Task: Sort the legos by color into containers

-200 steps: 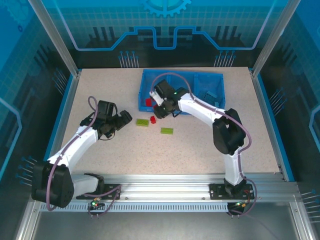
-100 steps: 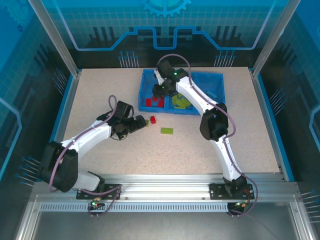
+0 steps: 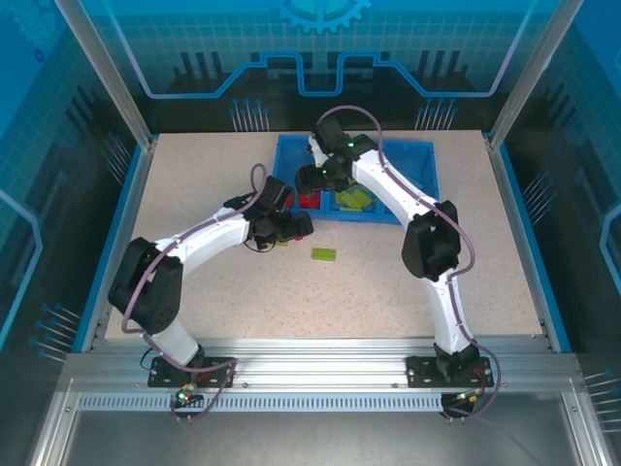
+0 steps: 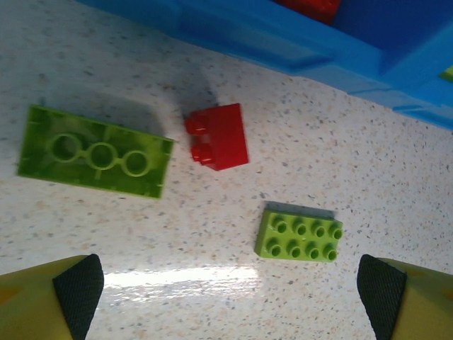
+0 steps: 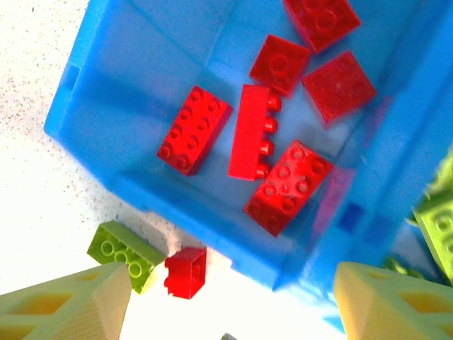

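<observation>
The left arm has swung toward the tray (image 3: pixel 277 160); the right gripper (image 3: pixel 315 177) has opened over it.
Top view: left gripper (image 3: pixel 294 226) beside the tray's left corner. Left wrist: fingers (image 4: pixel 74 287) apart, a red brick (image 4: pixel 218 136) and two lime bricks (image 4: pixel 94 151) (image 4: pixel 299 232) ahead on speckled tabletop (image 4: pixel 396 177). Right wrist: fingers apart above six glossy red studded bricks (image 5: pixel 253 132).

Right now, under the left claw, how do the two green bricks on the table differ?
The flipped green brick lies upside down, hollow underside showing; the other green brick sits studs up. The flipped green brick lies close beside the red brick; the other green brick lies well apart. Both are lime green, flat on the table, outside the tray.
</observation>
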Controlling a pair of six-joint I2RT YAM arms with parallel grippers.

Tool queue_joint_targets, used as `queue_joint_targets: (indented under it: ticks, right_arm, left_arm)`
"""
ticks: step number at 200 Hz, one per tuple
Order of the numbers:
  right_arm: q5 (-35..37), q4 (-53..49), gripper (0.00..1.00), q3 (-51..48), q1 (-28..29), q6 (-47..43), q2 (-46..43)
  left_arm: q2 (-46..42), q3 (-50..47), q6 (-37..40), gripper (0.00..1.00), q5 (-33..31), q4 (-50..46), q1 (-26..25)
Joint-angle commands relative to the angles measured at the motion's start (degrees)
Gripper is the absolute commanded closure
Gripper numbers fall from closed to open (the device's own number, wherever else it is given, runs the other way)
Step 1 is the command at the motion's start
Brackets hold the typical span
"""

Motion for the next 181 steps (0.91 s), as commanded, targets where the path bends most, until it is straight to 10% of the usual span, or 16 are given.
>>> queue_joint_targets:
  ticks: [1,181]
  right_arm:
    - [-0.7,2.7,0.23,-5.1,-1.9,2.5,-6.7]
    - [-1.3,8.5,0.22,-31.7,-13.6,3.7,-28.4]
  left_arm:
    - [2.7,4.3,1.6,0.06,-1.6,-3.6,-1.4]
    - [23.4,24.5,3.4,0.31,-10.6,-16.9,-3.8]
